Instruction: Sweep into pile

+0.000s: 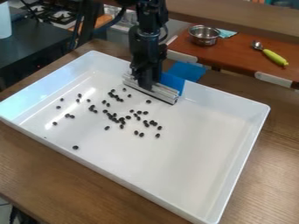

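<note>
Wooden table (58,179), tray (222,103), beans (122,126), fingers (147,82) gripping silver bar (165,93), long axis slanting down-right

A white tray (231,111) sits at a slant on the wooden desk (35,153), with small dark beans (114,118) scattered singly and in loose clusters over its floor, mostly in the half toward the left of the view, one lone bean (75,147) lying near the tray's front edge. At the tray's far side the black arm (148,39) hangs down, its end effector (146,83) at a pale bar-shaped sweeper (153,91), just beside a blue piece (173,82) at the far wall. Behind, a reddish-brown surface (234,57) holds a metal bowl (204,36), a teal cloth (225,33) and a spoon with a yellow-green handle (274,57).
</note>
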`<action>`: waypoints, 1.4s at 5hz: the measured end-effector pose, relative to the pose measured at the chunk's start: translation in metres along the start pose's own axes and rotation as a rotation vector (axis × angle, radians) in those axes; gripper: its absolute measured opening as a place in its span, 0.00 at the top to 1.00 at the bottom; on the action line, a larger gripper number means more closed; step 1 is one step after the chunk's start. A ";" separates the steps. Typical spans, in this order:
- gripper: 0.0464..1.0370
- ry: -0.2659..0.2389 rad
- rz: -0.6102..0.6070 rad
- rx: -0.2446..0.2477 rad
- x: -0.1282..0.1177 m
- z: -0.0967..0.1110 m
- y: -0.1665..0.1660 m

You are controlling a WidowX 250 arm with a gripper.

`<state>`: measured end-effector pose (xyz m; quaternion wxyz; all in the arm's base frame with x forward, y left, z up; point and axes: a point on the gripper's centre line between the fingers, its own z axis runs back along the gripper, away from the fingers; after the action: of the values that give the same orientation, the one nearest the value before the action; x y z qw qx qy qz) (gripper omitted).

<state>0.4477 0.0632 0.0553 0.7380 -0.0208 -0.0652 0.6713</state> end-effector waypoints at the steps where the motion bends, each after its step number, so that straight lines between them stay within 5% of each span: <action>1: 0.70 -0.003 0.000 -0.009 -0.001 -0.001 0.004; 3: 0.70 0.006 -0.006 -0.030 0.008 0.000 0.024; 7: 0.70 0.070 0.075 0.011 0.026 0.008 0.100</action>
<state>0.3503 0.0980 0.0531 0.7142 -0.0427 -0.0351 0.6978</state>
